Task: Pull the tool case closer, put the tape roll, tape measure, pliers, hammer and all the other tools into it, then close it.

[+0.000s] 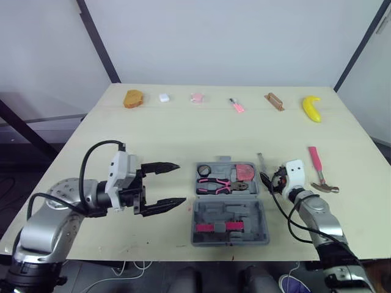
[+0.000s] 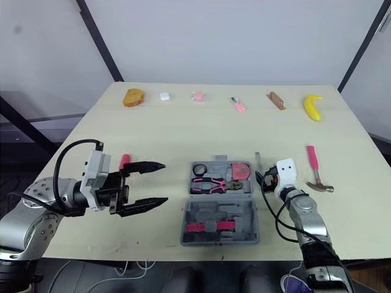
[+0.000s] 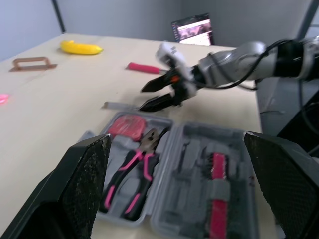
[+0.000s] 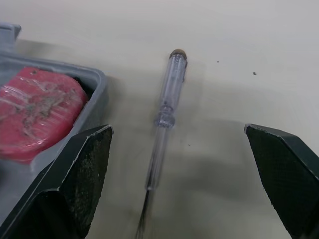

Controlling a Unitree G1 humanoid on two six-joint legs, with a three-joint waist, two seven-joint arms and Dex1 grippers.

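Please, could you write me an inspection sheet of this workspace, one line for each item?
Surface: light wooden table, no spills seen.
Job's things: tool case open near the front edge, holding pliers, tape roll and tape measure; hammer and clear screwdriver lie outside, right of the case.
Clutter: banana and small items in a row along the far edge.
Grippers: left claw open, left of the case; right claw open, by the screwdriver.
Cables: black cables loop along both arms.
Surroundings: white walls, dark slanted bars, a lit screen.
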